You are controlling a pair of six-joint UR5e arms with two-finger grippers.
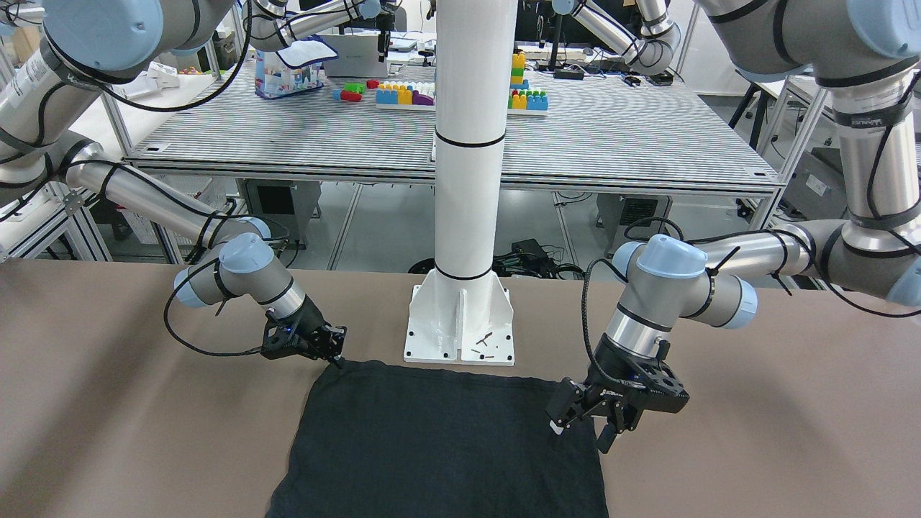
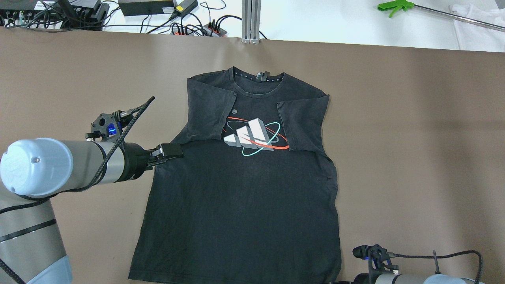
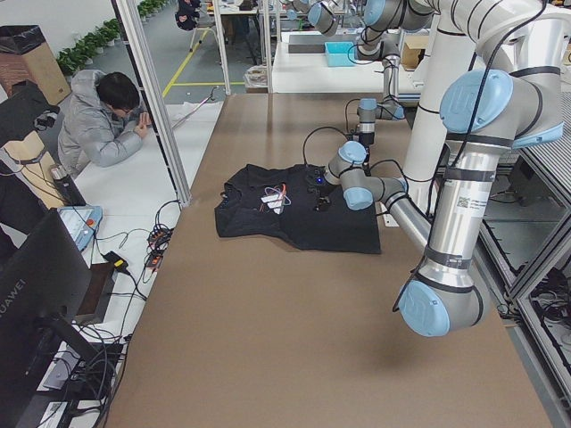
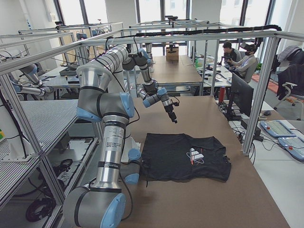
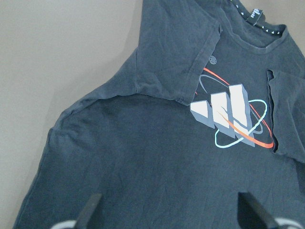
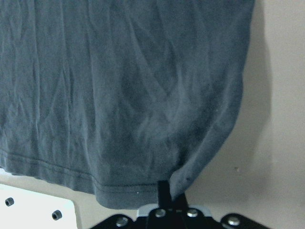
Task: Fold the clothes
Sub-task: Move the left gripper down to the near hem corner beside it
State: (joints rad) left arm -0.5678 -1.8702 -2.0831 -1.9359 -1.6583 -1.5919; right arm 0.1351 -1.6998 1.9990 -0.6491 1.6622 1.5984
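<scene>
The clothes are one black T-shirt (image 2: 244, 197) with a white, red and teal logo, lying flat on the brown table with both sleeves folded inward. My left gripper (image 2: 176, 150) hovers open at the shirt's left side edge below the sleeve. In the left wrist view its two fingertips (image 5: 92, 210) stand wide apart over the fabric (image 5: 143, 157). My right gripper (image 1: 335, 357) is shut on the shirt's bottom hem corner (image 6: 186, 176), beside the white pillar's base plate. In the overhead view only that arm's wrist shows.
The white pillar's base plate (image 1: 460, 327) stands just behind the shirt's hem. Cables and power strips (image 2: 189, 27) lie past the table's far edge. A second table (image 1: 619, 137) behind holds coloured blocks and a white-and-blue bag (image 1: 288, 68). A person (image 3: 103, 125) sits nearby.
</scene>
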